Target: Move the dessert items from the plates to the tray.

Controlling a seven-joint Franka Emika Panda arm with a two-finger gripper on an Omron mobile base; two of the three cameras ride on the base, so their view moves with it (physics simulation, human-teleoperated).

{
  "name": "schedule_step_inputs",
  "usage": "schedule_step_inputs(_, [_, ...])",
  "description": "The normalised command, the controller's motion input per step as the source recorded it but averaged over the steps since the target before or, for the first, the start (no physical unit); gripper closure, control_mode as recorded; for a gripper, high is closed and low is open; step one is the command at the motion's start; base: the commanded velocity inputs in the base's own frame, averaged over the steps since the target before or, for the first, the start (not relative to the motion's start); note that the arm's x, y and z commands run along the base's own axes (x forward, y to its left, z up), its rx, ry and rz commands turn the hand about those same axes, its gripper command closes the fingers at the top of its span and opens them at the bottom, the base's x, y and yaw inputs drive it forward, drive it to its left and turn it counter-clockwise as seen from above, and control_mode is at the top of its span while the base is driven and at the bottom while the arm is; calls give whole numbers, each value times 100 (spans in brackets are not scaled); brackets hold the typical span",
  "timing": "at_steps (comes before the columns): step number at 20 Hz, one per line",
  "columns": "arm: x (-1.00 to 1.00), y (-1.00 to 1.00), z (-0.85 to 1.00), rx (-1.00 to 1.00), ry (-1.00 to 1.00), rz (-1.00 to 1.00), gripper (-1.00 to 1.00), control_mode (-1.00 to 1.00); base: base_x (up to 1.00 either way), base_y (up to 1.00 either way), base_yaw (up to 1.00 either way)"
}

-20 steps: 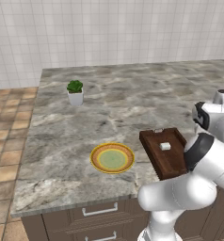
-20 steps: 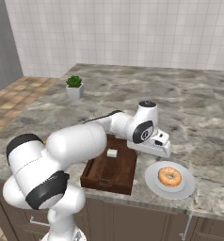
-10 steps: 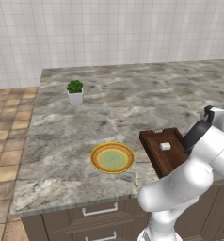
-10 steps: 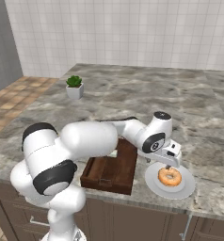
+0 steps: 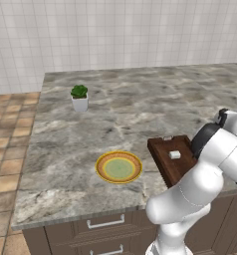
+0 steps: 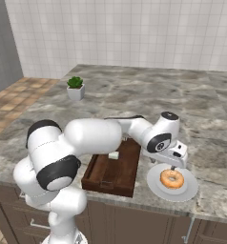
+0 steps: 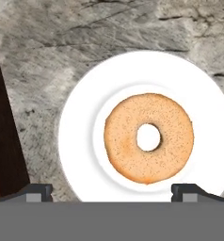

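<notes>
My gripper [image 6: 172, 165] hangs with jaws spread wide, empty, just short of the donut [image 7: 148, 137] and to its left. In the hand view the donut lies flat at frame centre on the white plate [image 7: 78, 136], fingertips [image 7: 36, 192] below it and offset to the left. Tray [image 6: 114, 170] just left of plate, pale cube [image 6: 113, 155] already on it. Yellow-rimmed plate [image 5: 118, 167] bare. Next likely alignment over the donut, then descent
</notes>
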Motion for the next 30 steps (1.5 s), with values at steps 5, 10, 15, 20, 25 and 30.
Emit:
schedule_step_inputs(5, [0,0,-1,0,-5,0,-100,-100,0,0,0])
schedule_step_inputs(10, [3,0,-5,0,-1,0,-100,-100,0,0,0])
schedule_step_inputs(15, [0,-1,-19,0,0,0,-100,-100,0,0,0])
schedule_step_inputs(20, [6,-5,-30,0,0,0,-100,-100,0,0,0])
schedule_step_inputs(25, [14,-16,-14,0,0,0,-100,-100,0,0,0])
schedule_step_inputs(30, [17,-16,0,0,0,0,-100,-100,0,0,0])
